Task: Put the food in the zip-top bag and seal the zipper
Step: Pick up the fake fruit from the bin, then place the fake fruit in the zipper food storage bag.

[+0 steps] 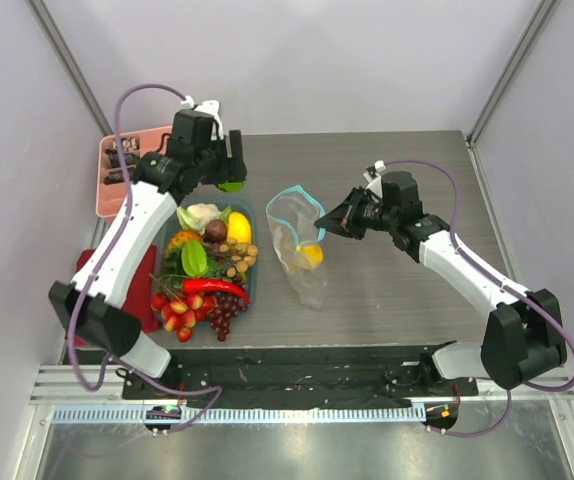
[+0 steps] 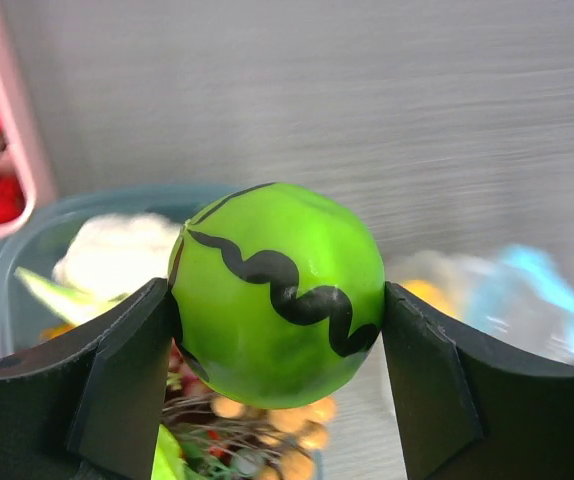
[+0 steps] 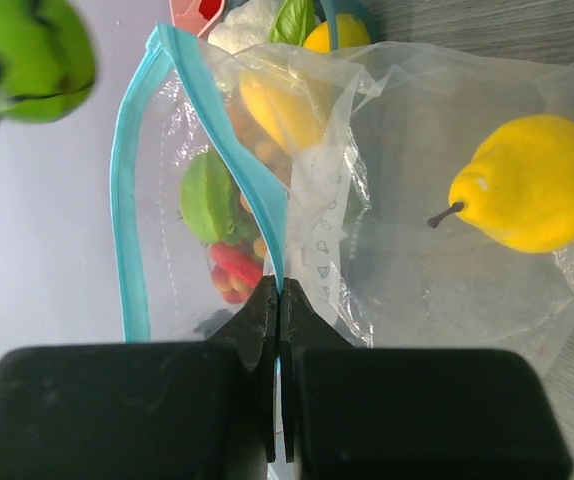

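Top external view, from the left: a pink tray (image 1: 104, 195) sits at the far left of the table (image 1: 407, 170). Near it the left gripper (image 1: 230, 178) hangs by the far edge of the tub (image 1: 253, 222), clamped on a green melon (image 2: 279, 290), which the left wrist view shows pressed between both pads. Most of the food (image 1: 207, 270) lies heaped in the tub, nearer the robot: lemon, pepper, chili, grapes, nuts, berries. Right of the tub and apart from it lies the bag (image 1: 305, 275), its long axis running far to near, with the mouth at the far end and the closed bottom toward the arm bases. The zipper (image 3: 123, 220) bows into an open loop, and a yellow pear (image 3: 527, 185) is already inside. Further right, the right gripper (image 3: 279, 292) is closed on the mouth's right-hand lip, its fingers pinched flat on the teal strip, and it appears to hold that lip raised. The relation that counts is that the open mouth lies to the right of the melon and a little nearer the robot, close to the left gripper. I judge that the left arm should carry the melon rightward and lower it through the loop, along the bag's length, while the right one holds the lip.
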You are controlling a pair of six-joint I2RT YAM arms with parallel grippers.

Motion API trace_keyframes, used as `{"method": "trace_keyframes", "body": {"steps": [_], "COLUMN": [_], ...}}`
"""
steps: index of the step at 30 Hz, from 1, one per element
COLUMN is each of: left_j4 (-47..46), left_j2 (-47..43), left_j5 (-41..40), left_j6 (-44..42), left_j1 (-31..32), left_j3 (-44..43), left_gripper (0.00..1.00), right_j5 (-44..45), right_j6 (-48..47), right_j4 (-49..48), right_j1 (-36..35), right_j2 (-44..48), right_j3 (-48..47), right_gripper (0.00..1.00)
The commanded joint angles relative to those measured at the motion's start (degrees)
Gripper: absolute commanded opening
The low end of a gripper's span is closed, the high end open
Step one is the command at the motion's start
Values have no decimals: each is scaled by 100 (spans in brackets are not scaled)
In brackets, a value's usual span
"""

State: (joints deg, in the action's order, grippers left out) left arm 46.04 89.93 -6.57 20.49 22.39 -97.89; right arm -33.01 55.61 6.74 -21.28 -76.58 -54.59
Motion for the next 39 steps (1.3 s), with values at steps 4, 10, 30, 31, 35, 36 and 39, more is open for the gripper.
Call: {"method": "trace_keyframes", "body": {"steps": [4, 10, 30, 31, 35, 36, 39], "left_j4": [-667, -579, 229, 273, 678, 722, 1143], "left_j2": [-766, -547, -863, -994, -1372, -1460, -1750], "left_j5": [900, 1114, 1016, 1557, 2958, 2951, 2889], "left_j6": [-634, -809, -1722, -1802, -2171, -2163, -2242], "left_j1": [1467, 1961, 1875, 1526, 306, 162, -392], "left_j3": [-345, -214, 262, 200, 234, 287, 550], "left_gripper": [61, 65, 100, 100, 100, 100, 99], "right_j5": [137, 129, 85, 102, 120, 129, 146], "right_j6": [-411, -499, -1167, -1184, -1316, -1334, -1343], "right_j4": [11, 64, 521, 556, 591, 591, 591], "right_j1": [-201, -210, -219, -219, -210, -210, -210], "right_j2": [37, 99, 283, 292, 319, 319, 328], "right_j3": [-439, -544, -825, -834, -860, -843, -817], "right_gripper": [1, 1, 1, 1, 1, 1, 1]}}
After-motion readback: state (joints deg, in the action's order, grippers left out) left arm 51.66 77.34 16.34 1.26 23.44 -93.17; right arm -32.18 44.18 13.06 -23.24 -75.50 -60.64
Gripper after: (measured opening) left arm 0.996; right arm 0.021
